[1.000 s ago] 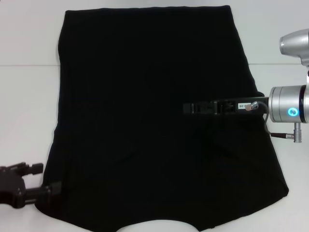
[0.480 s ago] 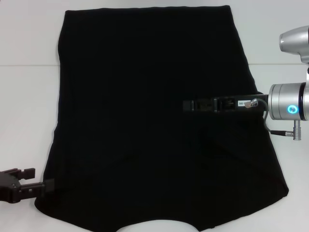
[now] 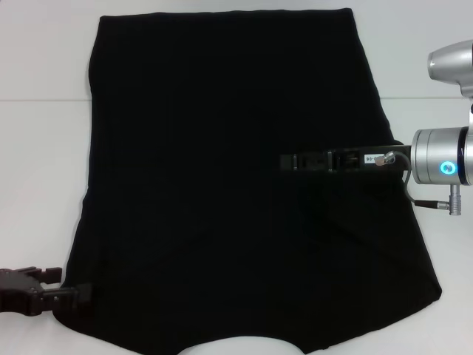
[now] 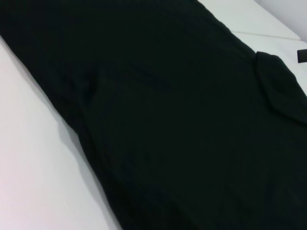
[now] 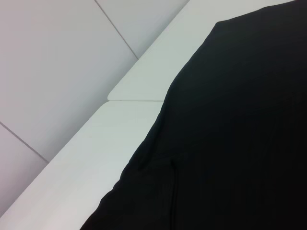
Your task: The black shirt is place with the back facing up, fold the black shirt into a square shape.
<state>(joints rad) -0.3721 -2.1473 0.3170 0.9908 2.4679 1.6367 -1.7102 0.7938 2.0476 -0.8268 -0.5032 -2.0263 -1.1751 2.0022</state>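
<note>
The black shirt (image 3: 222, 177) lies spread flat on the white table (image 3: 37, 163), its curved neck edge nearest me and no lettering showing. My left gripper (image 3: 70, 285) sits low at the shirt's near left corner, open, with one fingertip (image 3: 83, 292) touching the fabric edge. My right gripper (image 3: 295, 161) reaches in from the right and lies over the shirt's right middle. In the left wrist view the black shirt (image 4: 168, 120) fills most of the picture, with a folded flap at its far side. The right wrist view shows the black shirt (image 5: 240, 143) and its side edge on the table (image 5: 96, 143).
White tabletop borders the shirt on the left (image 3: 37, 222) and on the right (image 3: 443, 244). A seam between table panels (image 3: 41, 100) runs across at the far side. A pale wall (image 5: 48, 57) stands behind the table.
My left gripper has dropped lower and toward me at the shirt's near left corner, and its fingers stand closer together. The right arm and the shirt have not moved.
</note>
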